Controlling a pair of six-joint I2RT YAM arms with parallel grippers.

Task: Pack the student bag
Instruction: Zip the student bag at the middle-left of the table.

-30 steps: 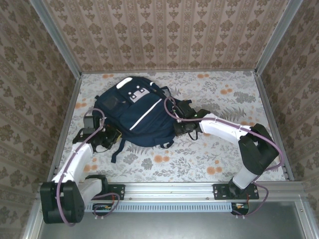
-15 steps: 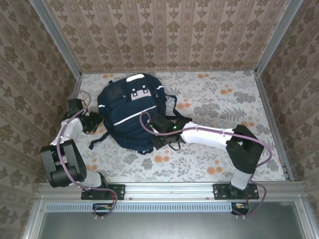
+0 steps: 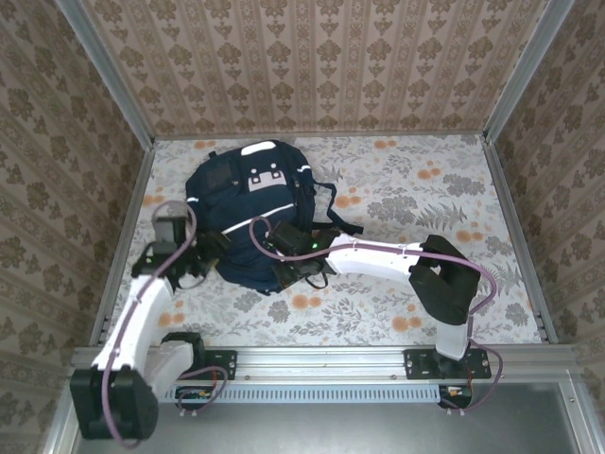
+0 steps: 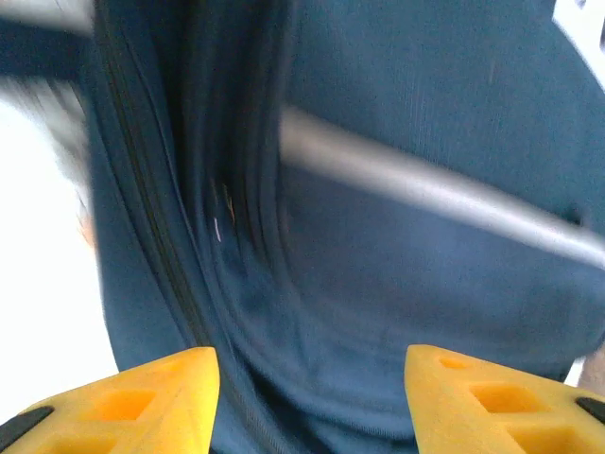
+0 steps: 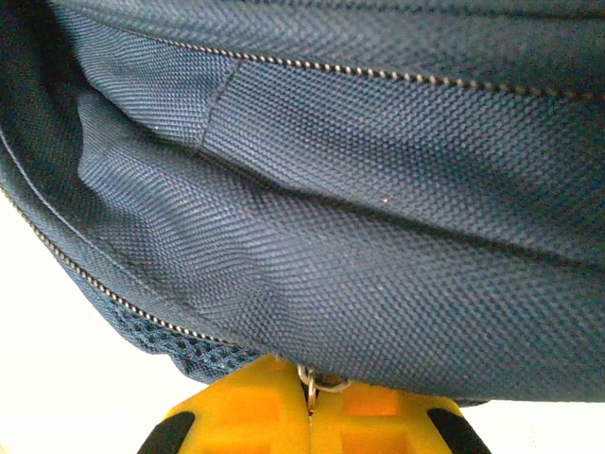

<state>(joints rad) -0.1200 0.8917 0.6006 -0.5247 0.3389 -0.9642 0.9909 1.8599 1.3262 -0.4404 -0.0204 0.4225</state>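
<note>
Floral-print table, boxed in by damask-papered walls, with a metal rail along the near edge where both arms are bolted. The student bag lies flat on the far-left part of the table, navy, with its white top patch toward the back wall and a thin white stripe slanting across its face. Dark straps trail off its right side. Right gripper is at the bag's near edge. In the right wrist view its yellow fingers are pressed together, pinching a small metal zipper pull just under the bulging fabric. A zip line runs along the top of that view. Left gripper sits at the bag's near-left side. In the left wrist view its yellow fingertips stand spread with nothing between them, facing blurred navy fabric and a pale band; I cannot tell whether they touch the cloth.
</note>
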